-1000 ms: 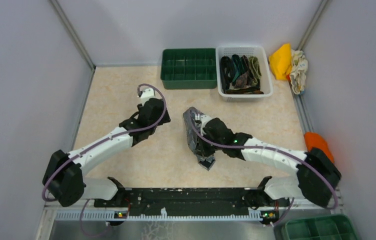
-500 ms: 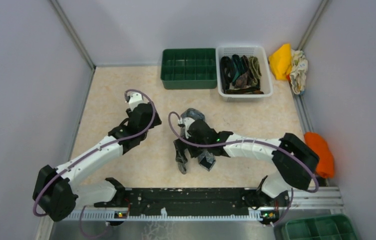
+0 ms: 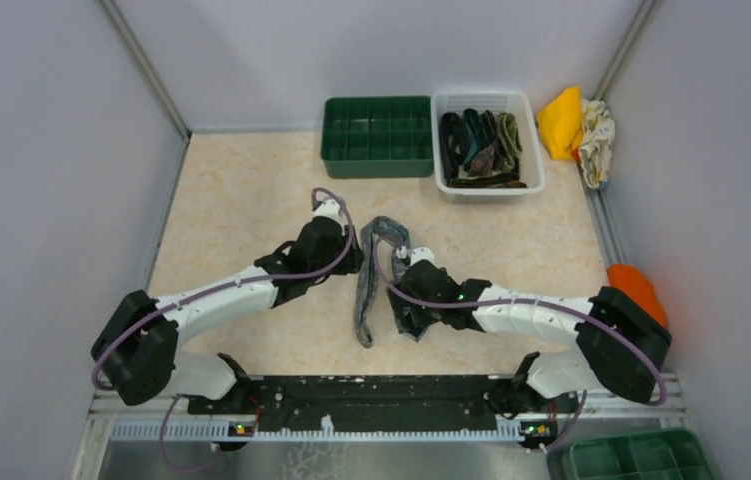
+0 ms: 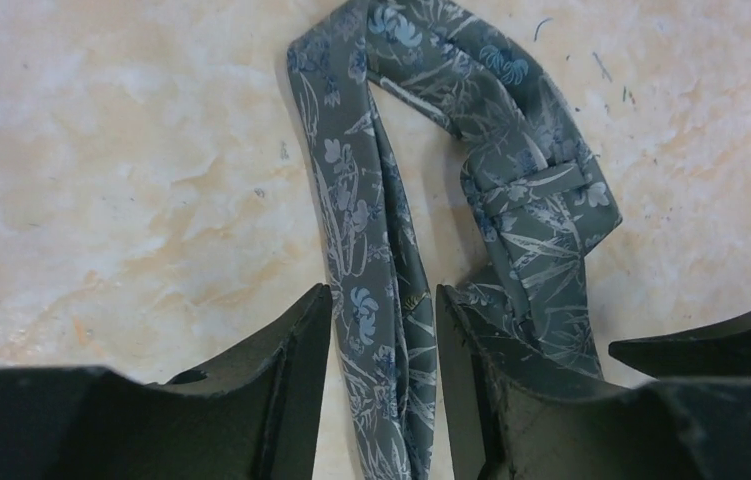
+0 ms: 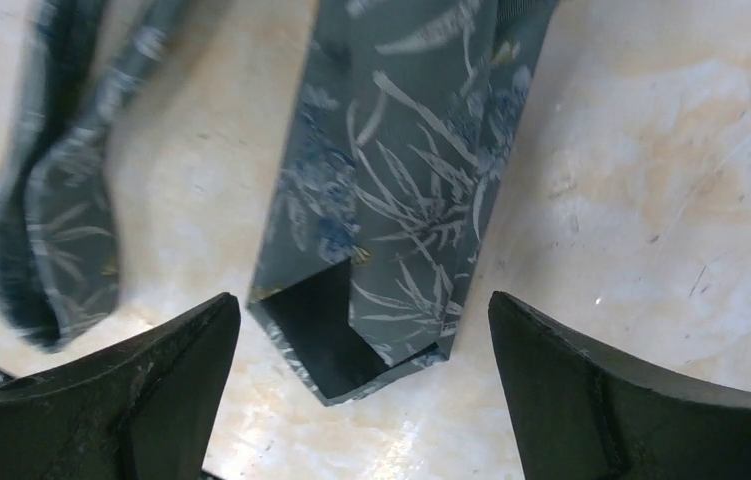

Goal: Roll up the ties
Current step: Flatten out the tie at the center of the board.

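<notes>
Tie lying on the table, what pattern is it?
The tie is grey with blue-white flowers; clearest in left wrist view.

Bright, even light; soft shadows

A grey leaf-patterned tie (image 4: 351,200) lies folded on the beige marbled table (image 4: 131,150). Its narrow strip runs in front of the parted fingers of the left gripper (image 4: 383,305). The wider part curls alongside, to the right.

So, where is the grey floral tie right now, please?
In the top view the grey floral tie lies folded at the table's centre, its narrow strip just right of the left hand, its wide end beneath the open right hand.
</notes>
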Available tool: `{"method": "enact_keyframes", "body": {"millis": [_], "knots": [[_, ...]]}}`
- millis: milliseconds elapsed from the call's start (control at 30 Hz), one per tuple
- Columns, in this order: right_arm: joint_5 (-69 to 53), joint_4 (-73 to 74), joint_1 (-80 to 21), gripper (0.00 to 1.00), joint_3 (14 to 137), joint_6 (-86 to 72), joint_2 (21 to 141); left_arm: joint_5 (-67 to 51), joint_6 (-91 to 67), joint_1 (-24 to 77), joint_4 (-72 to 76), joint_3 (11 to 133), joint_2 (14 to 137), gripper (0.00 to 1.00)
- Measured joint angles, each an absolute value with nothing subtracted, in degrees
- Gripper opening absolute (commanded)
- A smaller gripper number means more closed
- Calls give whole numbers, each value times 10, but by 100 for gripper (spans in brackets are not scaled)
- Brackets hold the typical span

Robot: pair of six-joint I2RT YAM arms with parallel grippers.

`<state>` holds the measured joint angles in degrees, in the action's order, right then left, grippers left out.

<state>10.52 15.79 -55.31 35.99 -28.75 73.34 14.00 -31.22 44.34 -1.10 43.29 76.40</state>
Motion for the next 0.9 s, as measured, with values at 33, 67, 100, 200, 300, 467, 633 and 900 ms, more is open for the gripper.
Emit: {"method": "enact_keyframes", "body": {"millis": [33, 67, 100, 200, 300, 467, 633, 900], "knots": [[107, 159, -553, 91, 356, -292, 743, 137, -313, 445, -10, 433, 771, 50], [107, 158, -553, 89, 350, -298, 755, 134, -316, 447, -10, 433, 781, 51], [110, 156, -553, 87, 346, -298, 763, 132, -317, 447, -9, 433, 788, 51], [114, 138, -553, 77, 346, -307, 769, 121, -326, 453, 4, 429, 817, 50], [126, 127, -553, 63, 346, -313, 776, 109, -334, 468, 24, 420, 852, 50], [154, 128, -553, 30, 352, -315, 793, 103, -337, 488, 37, 422, 908, 47], [174, 130, -553, 0, 378, -319, 828, 120, -341, 491, 42, 439, 934, 43], [216, 195, -554, 0, 449, -352, 885, 151, -359, 491, 54, 443, 949, 18]]}}
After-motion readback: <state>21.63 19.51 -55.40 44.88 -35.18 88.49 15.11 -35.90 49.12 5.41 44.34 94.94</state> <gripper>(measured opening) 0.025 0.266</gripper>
